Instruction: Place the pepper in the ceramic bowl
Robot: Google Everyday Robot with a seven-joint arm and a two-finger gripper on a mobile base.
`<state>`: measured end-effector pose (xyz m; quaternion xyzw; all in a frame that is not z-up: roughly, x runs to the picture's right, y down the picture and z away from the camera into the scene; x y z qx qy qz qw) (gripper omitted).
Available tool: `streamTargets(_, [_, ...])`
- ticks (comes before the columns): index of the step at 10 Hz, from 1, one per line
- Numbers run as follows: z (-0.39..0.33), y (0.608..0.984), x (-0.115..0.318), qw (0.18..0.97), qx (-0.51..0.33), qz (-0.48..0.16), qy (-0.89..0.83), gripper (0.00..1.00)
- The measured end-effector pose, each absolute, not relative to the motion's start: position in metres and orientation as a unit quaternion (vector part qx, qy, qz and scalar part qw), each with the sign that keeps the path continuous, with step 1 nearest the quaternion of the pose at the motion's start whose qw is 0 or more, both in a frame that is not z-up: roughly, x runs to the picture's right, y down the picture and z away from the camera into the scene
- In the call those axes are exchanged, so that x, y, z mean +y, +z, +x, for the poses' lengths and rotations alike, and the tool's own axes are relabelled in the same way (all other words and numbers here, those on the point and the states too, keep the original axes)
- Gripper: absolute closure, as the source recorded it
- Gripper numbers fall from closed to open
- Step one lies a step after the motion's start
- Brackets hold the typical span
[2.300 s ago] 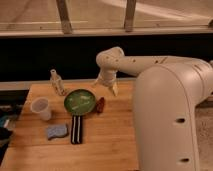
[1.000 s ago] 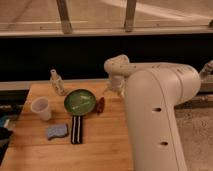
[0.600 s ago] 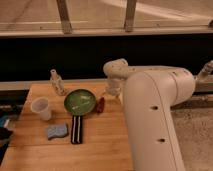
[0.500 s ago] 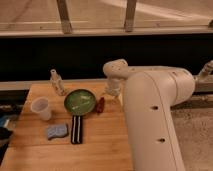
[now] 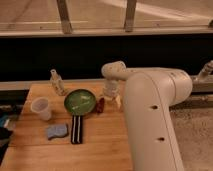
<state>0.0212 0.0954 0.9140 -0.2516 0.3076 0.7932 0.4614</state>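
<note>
Watching the gripper point(image 5: 112, 96) hovering just right of the pepper point(image 5: 100, 105), open and empty; finding the pepper lying just right of the bowl point(image 5: 72, 103).

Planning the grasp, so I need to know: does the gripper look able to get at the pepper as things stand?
Probably yes. The gripper sits just right of the pepper, which lies on the wooden table beside the ceramic bowl, at its right rim, with nothing between them.
</note>
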Motion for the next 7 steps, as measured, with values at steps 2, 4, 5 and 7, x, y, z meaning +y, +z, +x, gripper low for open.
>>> streamTargets(2, [0.019, 0.914, 0.101, 0.457, 0.309, -0.259, 0.793, 0.20])
streamTargets(4, [0.013, 0.913, 0.102, 0.460, 0.309, -0.263, 0.790, 0.20])
streamTargets(5, [0.005, 0.911, 0.102, 0.461, 0.308, -0.268, 0.788, 0.20])
streamTargets(7, [-0.007, 0.910, 0.103, 0.461, 0.306, -0.279, 0.785, 0.20])
